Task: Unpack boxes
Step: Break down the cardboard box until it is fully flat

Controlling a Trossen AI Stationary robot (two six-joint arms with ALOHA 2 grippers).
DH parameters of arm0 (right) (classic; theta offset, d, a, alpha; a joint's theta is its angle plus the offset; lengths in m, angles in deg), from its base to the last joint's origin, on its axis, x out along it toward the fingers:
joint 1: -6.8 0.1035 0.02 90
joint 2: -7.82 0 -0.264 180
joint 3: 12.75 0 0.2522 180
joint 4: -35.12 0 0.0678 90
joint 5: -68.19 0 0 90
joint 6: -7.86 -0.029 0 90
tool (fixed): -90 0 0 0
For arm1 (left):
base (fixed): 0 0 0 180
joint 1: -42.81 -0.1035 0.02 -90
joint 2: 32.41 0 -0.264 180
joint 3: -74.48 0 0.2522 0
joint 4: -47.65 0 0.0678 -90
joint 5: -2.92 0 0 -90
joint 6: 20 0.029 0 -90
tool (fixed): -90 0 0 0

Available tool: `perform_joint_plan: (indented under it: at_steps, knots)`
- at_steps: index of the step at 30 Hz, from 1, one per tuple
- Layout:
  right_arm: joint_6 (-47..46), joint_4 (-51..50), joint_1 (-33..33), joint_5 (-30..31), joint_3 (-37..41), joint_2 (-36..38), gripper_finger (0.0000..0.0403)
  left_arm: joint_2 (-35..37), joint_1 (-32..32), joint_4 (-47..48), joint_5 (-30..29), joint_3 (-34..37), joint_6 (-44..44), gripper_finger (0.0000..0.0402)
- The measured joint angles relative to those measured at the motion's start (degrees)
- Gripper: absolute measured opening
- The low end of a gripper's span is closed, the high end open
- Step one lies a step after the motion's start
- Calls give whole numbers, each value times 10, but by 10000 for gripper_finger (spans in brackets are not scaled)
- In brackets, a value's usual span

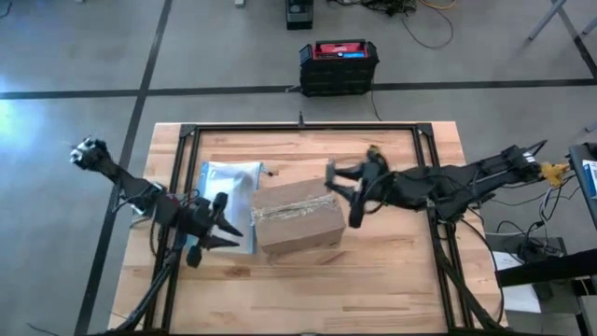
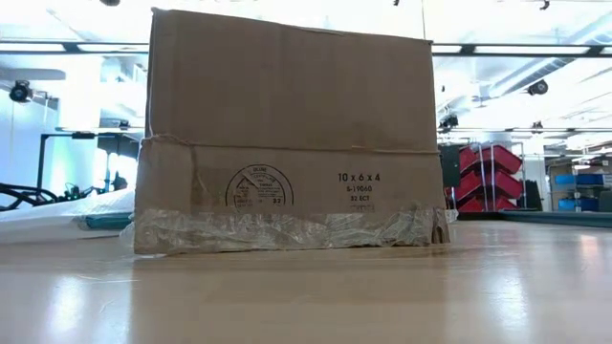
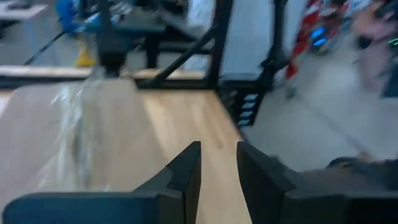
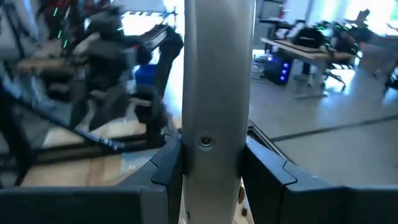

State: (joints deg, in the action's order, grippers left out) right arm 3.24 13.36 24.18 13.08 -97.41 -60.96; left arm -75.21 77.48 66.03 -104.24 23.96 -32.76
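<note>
Your box (image 1: 297,218) sits mid-table, taped. Your right gripper (image 4: 212,165) clamps a silver tool (image 4: 214,74) beside it. Your left gripper (image 1: 227,233) hovers nearby, fingers slightly apart, empty.

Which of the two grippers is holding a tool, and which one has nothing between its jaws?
The right gripper holds a silver tool between its jaws. The left gripper, beside the box, holds nothing; its jaws stand slightly apart.
</note>
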Motion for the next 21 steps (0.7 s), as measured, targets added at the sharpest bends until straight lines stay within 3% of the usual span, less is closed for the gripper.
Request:
perform_joint_plan:
  at_steps: [5,11,16,21]
  knots:
    - [87,4,-10,-74,-52,-78,108,3,-129,-112,166,55,19,124]
    - [210,38,-31,-214,-133,-173,108,-29,-251,-171,321,55,82,173]
    - [233,42,-64,-367,-198,-225,108,-60,-308,-217,430,34,123,201]
    - [232,41,-97,-498,-238,-263,108,-89,-330,-226,481,6,161,214]
